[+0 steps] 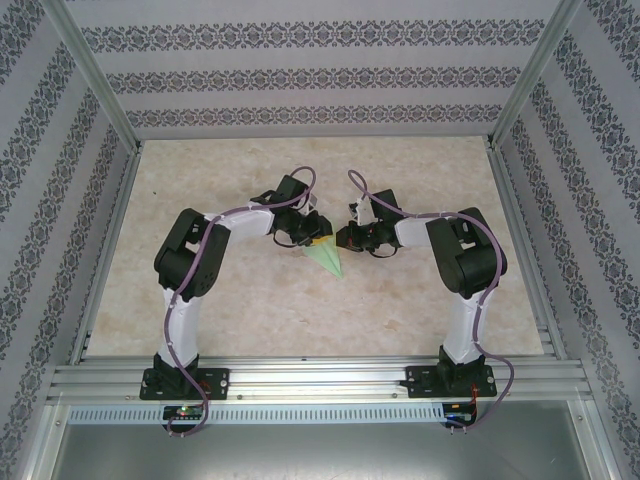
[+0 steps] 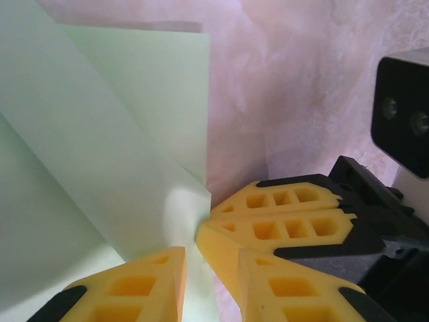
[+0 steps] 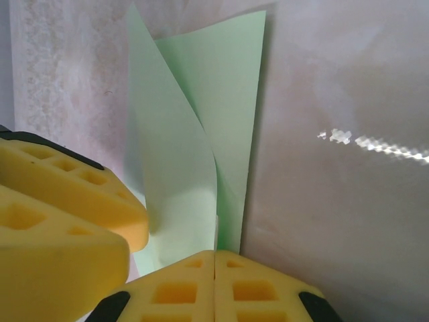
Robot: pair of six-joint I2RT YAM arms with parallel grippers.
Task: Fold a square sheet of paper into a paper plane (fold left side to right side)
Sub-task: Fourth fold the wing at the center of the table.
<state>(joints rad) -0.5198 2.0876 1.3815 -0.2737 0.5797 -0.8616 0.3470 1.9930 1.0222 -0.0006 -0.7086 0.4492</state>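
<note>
Working at the middle of the table (image 1: 200,300) on the sheet of paper (image 1: 327,257), lying as a layered point. Moving the left gripper (image 2: 192,243), still part open, at its edge, squeezing the upright flap with the right gripper (image 3: 214,255). Probably standing that flap up for swinging across, left over right.

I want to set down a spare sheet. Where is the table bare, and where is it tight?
Bare table: the far strip by the back wall, the margins outside left arm and right arm, the near patch between them. Crowded: centre, where left gripper and right gripper meet at the paper.
</note>
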